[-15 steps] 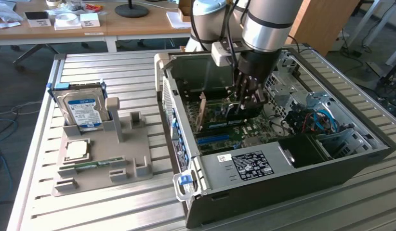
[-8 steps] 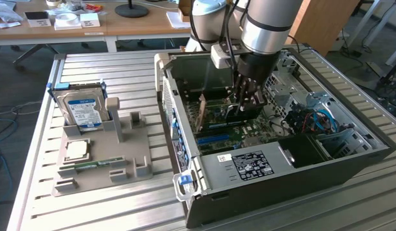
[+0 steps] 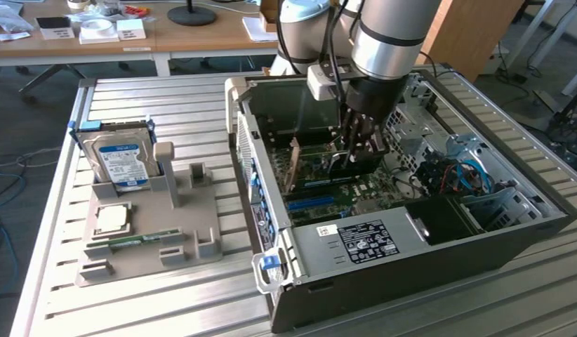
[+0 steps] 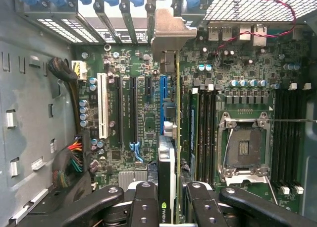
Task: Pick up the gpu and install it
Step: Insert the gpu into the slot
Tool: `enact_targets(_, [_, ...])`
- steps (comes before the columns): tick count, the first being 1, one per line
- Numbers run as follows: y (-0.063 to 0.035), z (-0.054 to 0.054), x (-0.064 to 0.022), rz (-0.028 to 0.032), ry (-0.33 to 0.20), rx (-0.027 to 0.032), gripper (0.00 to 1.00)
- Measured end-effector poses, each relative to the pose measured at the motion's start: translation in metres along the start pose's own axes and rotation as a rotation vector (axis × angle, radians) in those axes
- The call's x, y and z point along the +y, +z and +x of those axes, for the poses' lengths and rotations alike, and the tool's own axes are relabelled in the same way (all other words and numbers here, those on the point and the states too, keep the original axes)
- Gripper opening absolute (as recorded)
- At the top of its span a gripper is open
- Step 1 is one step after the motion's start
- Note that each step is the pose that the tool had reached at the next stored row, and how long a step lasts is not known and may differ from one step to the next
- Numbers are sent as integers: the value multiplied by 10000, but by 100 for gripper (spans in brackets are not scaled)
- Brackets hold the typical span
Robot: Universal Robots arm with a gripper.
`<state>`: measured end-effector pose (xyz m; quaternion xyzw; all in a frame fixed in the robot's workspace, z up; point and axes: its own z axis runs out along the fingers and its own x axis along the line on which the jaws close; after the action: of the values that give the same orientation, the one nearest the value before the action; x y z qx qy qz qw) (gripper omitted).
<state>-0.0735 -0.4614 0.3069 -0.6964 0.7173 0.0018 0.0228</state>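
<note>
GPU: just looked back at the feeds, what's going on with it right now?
The arm is inside the open computer case. Its tool is closed on the gpu, holding it on edge over the motherboard, alongside the long blue slot, metal bracket toward the case's rear openings. Whether it is seated I can't tell.

Exterior view: bright daylight, washed-out glare on slatted table [image 3: 541, 151] at exterior view's left; case [image 3: 382, 302] interior shadowed. Wrist view: motherboard [image 4: 242, 88] evenly lit, 1 blown-out patch behind vent mesh [image 4: 247, 9]; gripper [image 4: 173, 204] links near-black beside paler gpu [image 4: 166, 185].
</note>
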Motion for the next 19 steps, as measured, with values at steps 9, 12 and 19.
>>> enact_targets(9, [42, -23, 4, -1, -1, 2, 27])
enact_targets(12, [72, -22, 5, -2, -1, 3, 27])
enact_targets(19, [117, -20, 7, -1, 0, 2, 27])
